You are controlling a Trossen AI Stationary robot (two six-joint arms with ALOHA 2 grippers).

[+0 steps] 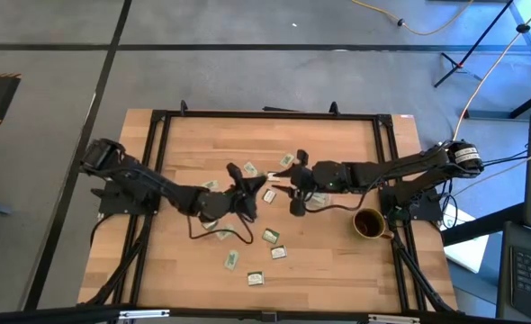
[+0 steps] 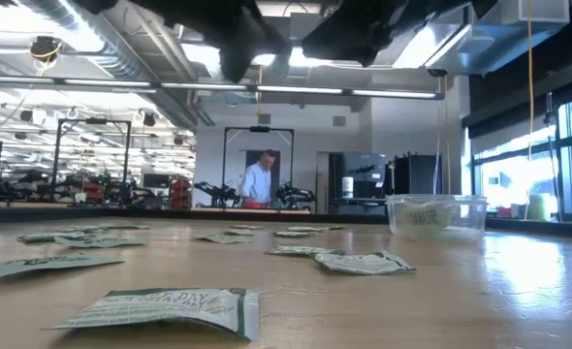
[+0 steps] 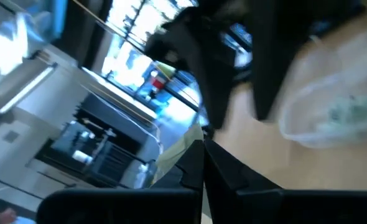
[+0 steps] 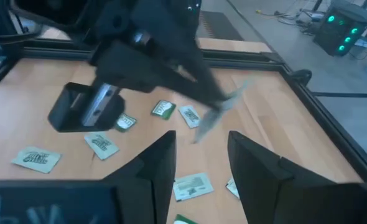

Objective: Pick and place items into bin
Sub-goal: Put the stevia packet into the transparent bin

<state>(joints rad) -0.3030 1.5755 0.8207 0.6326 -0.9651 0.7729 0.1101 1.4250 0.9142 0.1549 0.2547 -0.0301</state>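
While left gripper [image 4: 224, 102] fingers pinch packet [image 4: 218, 115] shut, right gripper [image 4: 199, 162] fingers gape, empty, near bin [image 2: 436, 213].

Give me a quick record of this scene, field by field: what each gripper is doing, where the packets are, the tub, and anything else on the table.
left gripper: shut on a packet, raised above the middle of the table
right gripper: open, holding nothing, facing the left gripper near the table's middle
loose packets: scattered flat over the wood, such as one near the front edge
tub: clear, standing upright, with at least one packet inside
mug: dark brown, on the table's right side
background: a person stands far behind the table
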